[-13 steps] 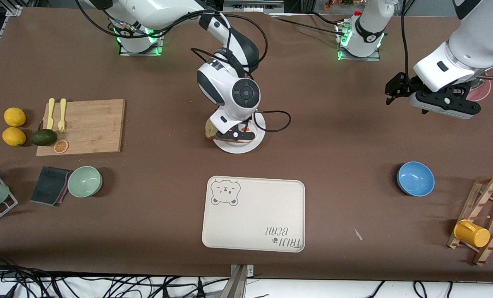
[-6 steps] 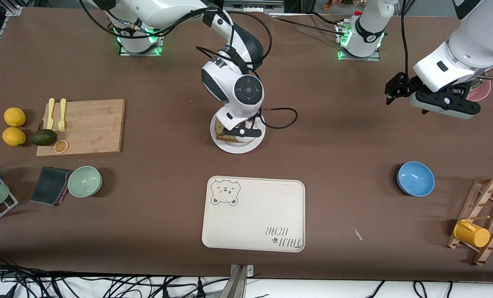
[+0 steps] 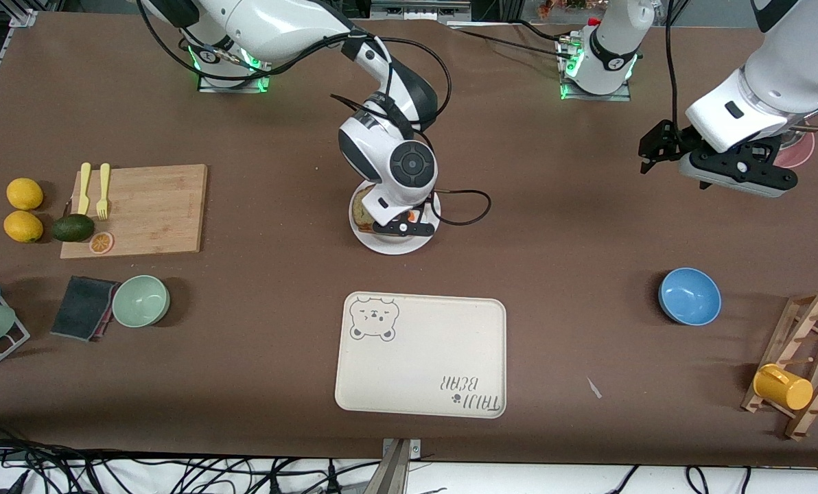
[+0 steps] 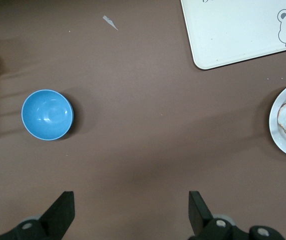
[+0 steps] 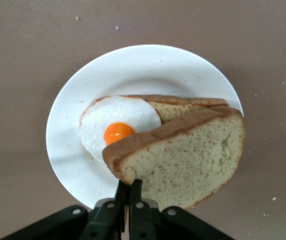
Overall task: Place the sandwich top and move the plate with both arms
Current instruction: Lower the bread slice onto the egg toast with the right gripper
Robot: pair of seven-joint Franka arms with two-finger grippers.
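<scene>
The white plate [image 3: 390, 246] sits mid-table, farther from the front camera than the tray. On it lies a bread slice bearing a fried egg [image 5: 120, 122]. My right gripper [image 3: 400, 227] is over the plate, shut on the sandwich top [image 5: 188, 160], pinching its edge [image 5: 129, 187]. The tan slice hangs tilted just above the egg slice and covers part of it; its crust also shows in the front view [image 3: 361, 212]. My left gripper [image 3: 737, 175] waits, open and empty [image 4: 130, 212], high over bare table at the left arm's end. The plate also shows in the left wrist view [image 4: 283, 142].
The cream bear-printed tray [image 3: 421, 355] lies nearer the front camera than the plate. A blue bowl [image 3: 689, 296] and a wooden rack with a yellow cup [image 3: 782, 386] stand toward the left arm's end. A cutting board [image 3: 148, 209], lemons, an avocado and a green bowl [image 3: 141, 300] lie toward the right arm's end.
My right gripper has carried the sandwich top from the plate's edge at the right arm's side to over the plate and egg slice. The left arm has not moved.
</scene>
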